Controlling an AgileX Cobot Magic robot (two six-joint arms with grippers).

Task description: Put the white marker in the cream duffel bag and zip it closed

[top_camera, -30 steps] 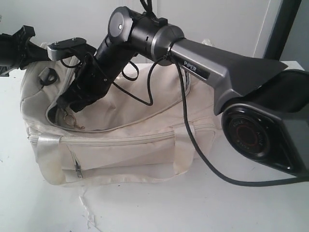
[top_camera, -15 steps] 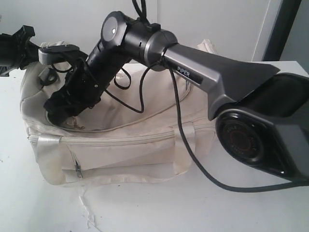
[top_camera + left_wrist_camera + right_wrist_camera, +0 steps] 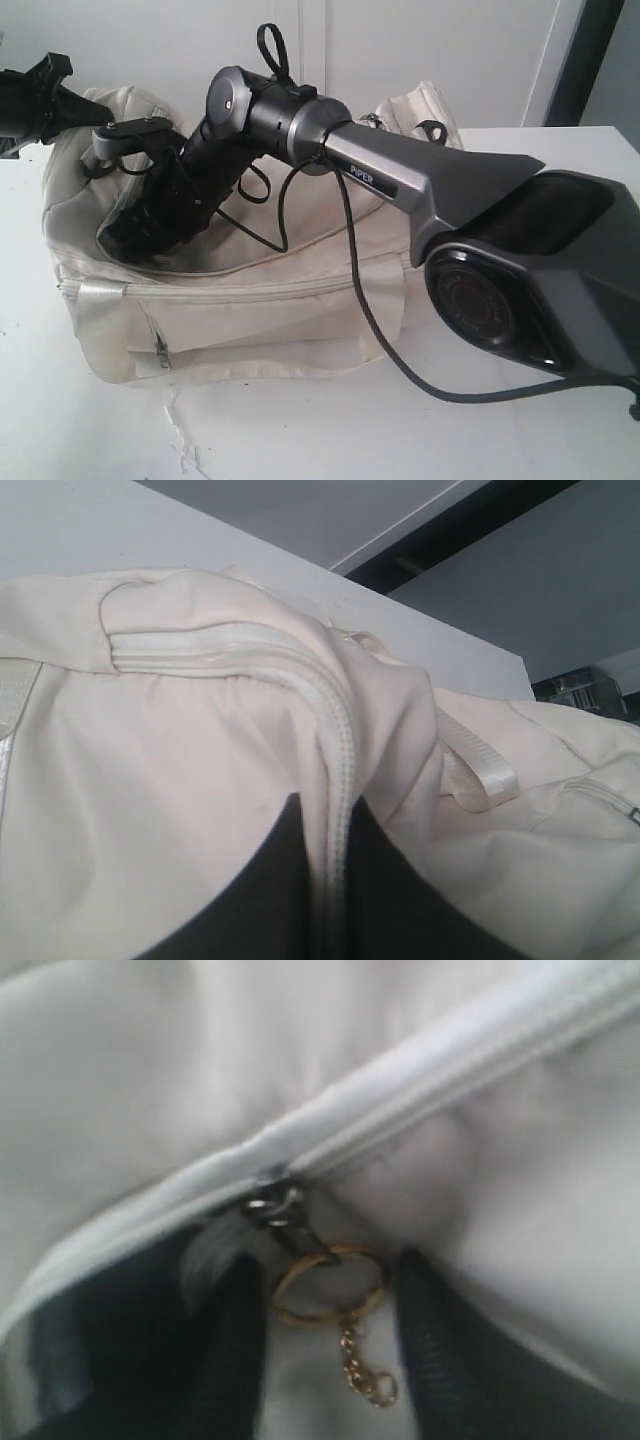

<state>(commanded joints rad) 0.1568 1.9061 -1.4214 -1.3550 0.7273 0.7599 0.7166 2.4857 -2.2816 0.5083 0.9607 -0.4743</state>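
Gold ring pull [image 3: 310, 1317] lies inside my right gripper [image 3: 328, 1295], fingers parted, zip [image 3: 450, 1080] running crosswise. Left gripper [image 3: 325, 820] pinches the bag [image 3: 250, 310] seam. Marker unseen, likely inside.

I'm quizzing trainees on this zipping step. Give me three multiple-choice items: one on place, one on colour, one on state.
1. The ring lies: A on the table; B between the right tool fingers; C on a handle.
2. The ring is: A gold; B red; C blue.
3. The bag top zip is: A fully shut; B partly open; C torn off.

B: a finger flanks it on each side.
A: it gleams gold.
B: the bag's mouth still gapes.
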